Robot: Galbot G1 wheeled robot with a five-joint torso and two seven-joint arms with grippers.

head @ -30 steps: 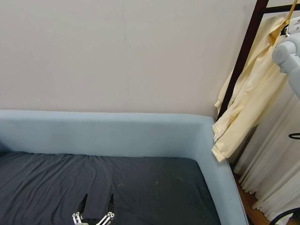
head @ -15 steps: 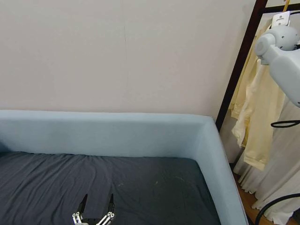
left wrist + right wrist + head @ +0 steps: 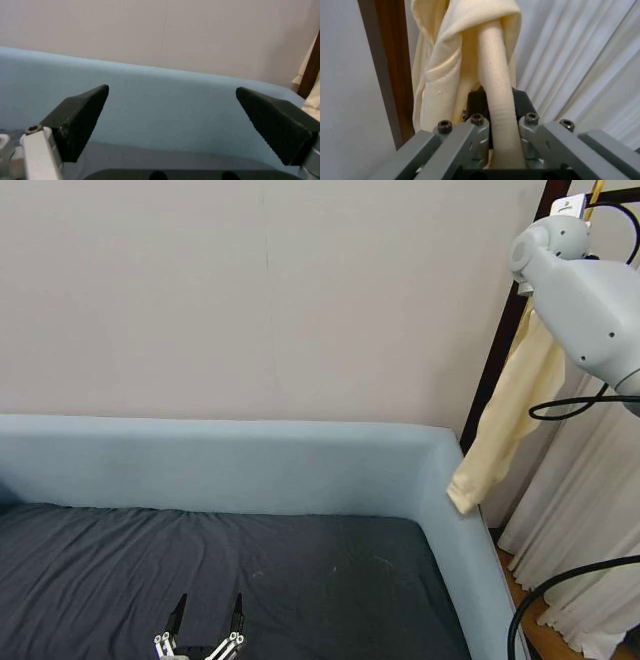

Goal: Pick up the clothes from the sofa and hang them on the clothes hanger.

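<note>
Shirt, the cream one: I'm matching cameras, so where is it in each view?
Head: shirt upper right, hanging beside the dark rack post.
Left wrist: a sliver at the frame's edge, by the post.
Right wrist: centre, a fold in the right pincer, post beside it.
Shared landmark: the post.

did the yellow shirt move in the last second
Yes. The yellow shirt, clamped in the right tool, has drawn in narrower against the dark rack post; one sleeve dangles by the sofa corner.

A plain pale wall (image 3: 260,300) meets white pleated curtains (image 3: 590,520) hanging at the right edge.
</note>
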